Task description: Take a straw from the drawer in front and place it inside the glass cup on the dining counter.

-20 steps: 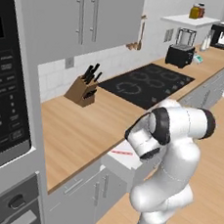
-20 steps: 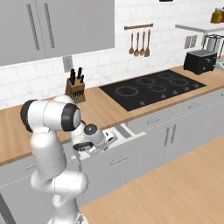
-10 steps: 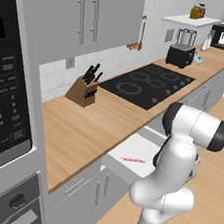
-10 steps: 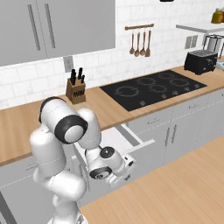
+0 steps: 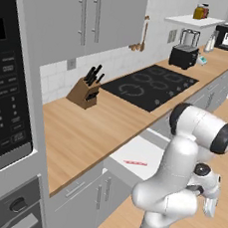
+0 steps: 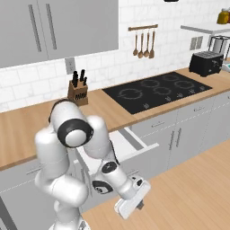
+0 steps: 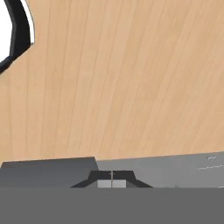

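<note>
Inside drawer (image 5: 141,156) — straw (image 5: 135,163) lying flat | claw (image 7: 112,176) — clenched, empty, low

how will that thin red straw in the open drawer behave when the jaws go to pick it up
The straw looks very thin and lies flat on the drawer floor, so it is probably light and hard to pinch. Being a round stick, it may roll aside. It looks straight, so likely fairly stiff.

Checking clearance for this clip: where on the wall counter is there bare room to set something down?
Free: the wood stretch between the knife block and the open drawer. Crowded: the far end, with cooktop, toaster and coffee maker.
</note>
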You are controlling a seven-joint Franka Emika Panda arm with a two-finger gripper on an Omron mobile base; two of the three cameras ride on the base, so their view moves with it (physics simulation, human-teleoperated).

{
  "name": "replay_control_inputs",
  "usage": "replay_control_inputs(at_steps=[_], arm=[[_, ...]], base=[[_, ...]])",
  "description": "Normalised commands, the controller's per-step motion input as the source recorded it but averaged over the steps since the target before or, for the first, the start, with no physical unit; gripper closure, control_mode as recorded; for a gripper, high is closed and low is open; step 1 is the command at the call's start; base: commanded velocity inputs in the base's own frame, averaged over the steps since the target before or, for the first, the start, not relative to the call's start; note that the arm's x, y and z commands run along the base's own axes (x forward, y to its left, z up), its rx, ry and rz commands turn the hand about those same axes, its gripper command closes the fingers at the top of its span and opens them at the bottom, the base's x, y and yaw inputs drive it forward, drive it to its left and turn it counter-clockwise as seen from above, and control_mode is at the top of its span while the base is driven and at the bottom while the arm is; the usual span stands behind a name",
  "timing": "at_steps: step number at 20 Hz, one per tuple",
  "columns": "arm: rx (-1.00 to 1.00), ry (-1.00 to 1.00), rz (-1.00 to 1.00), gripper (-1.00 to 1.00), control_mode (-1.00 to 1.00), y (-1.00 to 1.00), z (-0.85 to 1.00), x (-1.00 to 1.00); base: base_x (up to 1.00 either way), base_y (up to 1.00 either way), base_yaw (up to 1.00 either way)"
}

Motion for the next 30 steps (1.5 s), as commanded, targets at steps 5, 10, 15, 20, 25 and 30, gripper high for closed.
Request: replay_control_inputs(at_steps=[5,10,15,20,25,30], arm=[[0.15,-0.01,0.05,1.00,-1.00,0.00,1.00,-0.44],[0.13,0.07,0.00,1.00,-1.00,0.00,1.00,0.01],[0.13,0.21,0.00,1.00,-1.00,0.00,1.00,0.38],[0.03,0.15,-0.06,1.00,-1.00,0.16,1.00,0.60],[0.01,0.00,-0.18,1.00,-1.00,0.02,1.00,0.89],[0.13,-0.01,-0.31,1.00,-1.00,-0.36,1.00,0.86]], base=[[0.00,0.00,0.00],[0.00,0.00,0.00],[0.00,0.00,0.00],[0.00,0.00,0.00],[0.00,0.00,0.00],[0.00,0.00,0.00]])
